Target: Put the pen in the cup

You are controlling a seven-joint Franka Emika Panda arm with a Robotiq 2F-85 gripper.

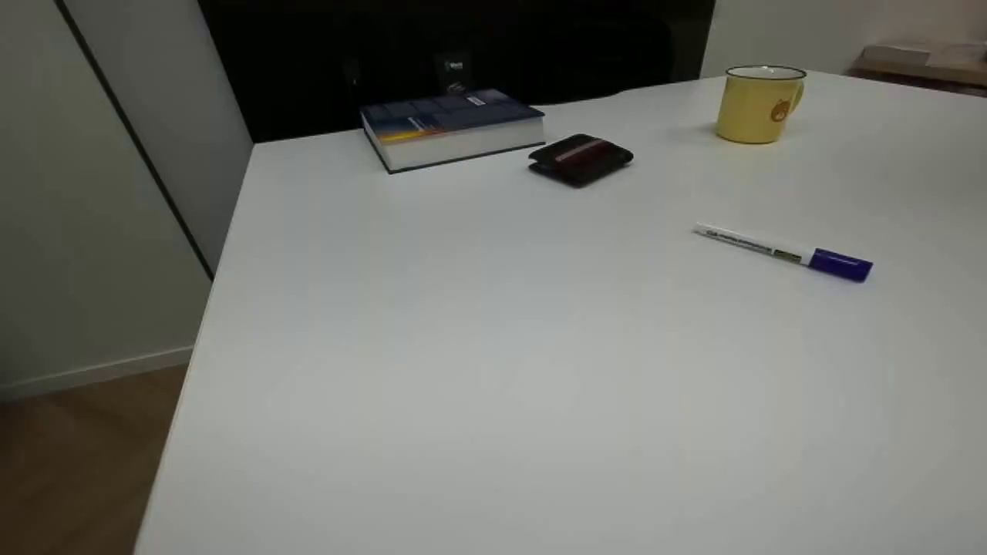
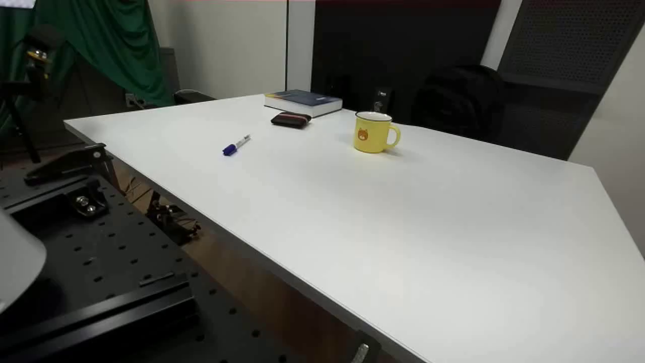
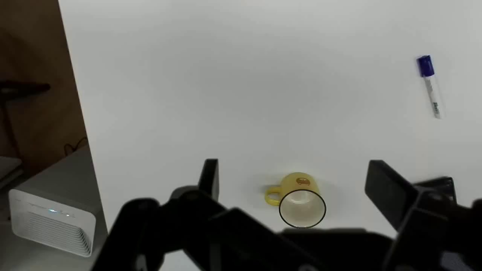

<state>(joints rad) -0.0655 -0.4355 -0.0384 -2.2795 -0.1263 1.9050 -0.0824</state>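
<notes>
The pen, white with a dark blue cap, lies flat on the white table in both exterior views. It also lies at the upper right of the wrist view. The cup, a yellow mug with a pale inside, a dark rim and a bear print, stands upright on the table in both exterior views. In the wrist view the cup shows between the fingers, some way below them. My gripper is wide open and empty, above the table. The gripper is out of view in both exterior views.
A dark folded wallet lies near a thick blue book. The wallet is partly hidden by the right finger in the wrist view. The table's edge runs along the left, beside a white appliance.
</notes>
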